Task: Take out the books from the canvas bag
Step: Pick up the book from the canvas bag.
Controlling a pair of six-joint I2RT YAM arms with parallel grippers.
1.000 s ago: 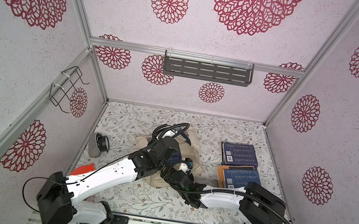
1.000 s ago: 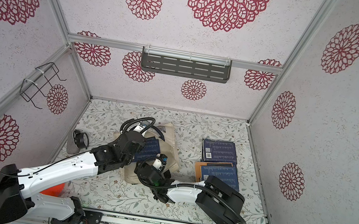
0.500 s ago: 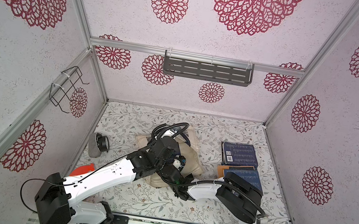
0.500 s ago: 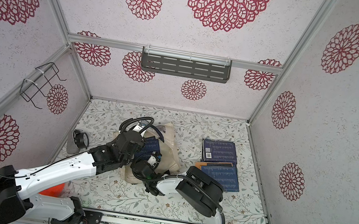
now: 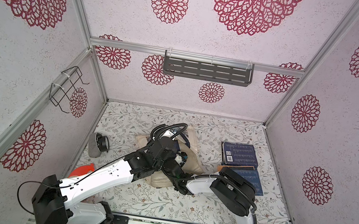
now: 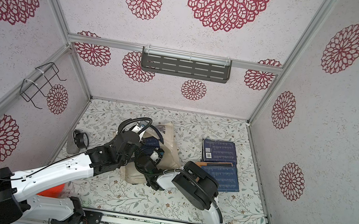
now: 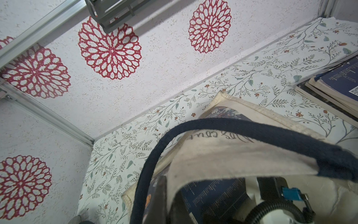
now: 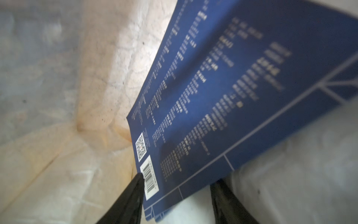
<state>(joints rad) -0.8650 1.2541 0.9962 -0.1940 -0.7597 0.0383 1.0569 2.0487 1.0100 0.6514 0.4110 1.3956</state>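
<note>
Pale textured walls (image 5: 186, 33) stamped with crimson rosettes box in a tabletop (image 5: 159, 202) covered in a leafy floral print. Two white-and-black arms reach in from the rail at 6 o'clock and meet over the middle. Between them lies the canvas bag (image 5: 193, 162), cream with navy straps, slumped at the centre in both top views (image 6: 173, 151).

Out at 3 o'clock, clear of the bag, sits a stack of dark-blue books (image 5: 240, 152), barcode side up. Just nearer the rail, toward 4 o'clock, is a second stack (image 5: 252, 179) with an orange-covered book (image 6: 199, 163) peeking out beneath it.

On the back wall at 12 o'clock hangs a grey slotted shelf (image 5: 206, 71), and a black wire rack (image 5: 65, 89) clings to the wall at 9 o'clock. At the table's 9 o'clock edge rests a grey object (image 5: 93, 149) I can't identify. An orange thing (image 5: 81, 170) shows beside the left arm at 8 o'clock.

The left gripper (image 7: 168, 197) has its fingers together on the bag's upper lip beside the navy strap (image 7: 251, 130), holding the mouth up. The right gripper (image 8: 177, 194) is deep inside the bag. Its fingers (image 8: 127, 197) stand apart on either side of the lower edge of a dark-blue book (image 8: 222, 87); whether they press it I can't tell.
</note>
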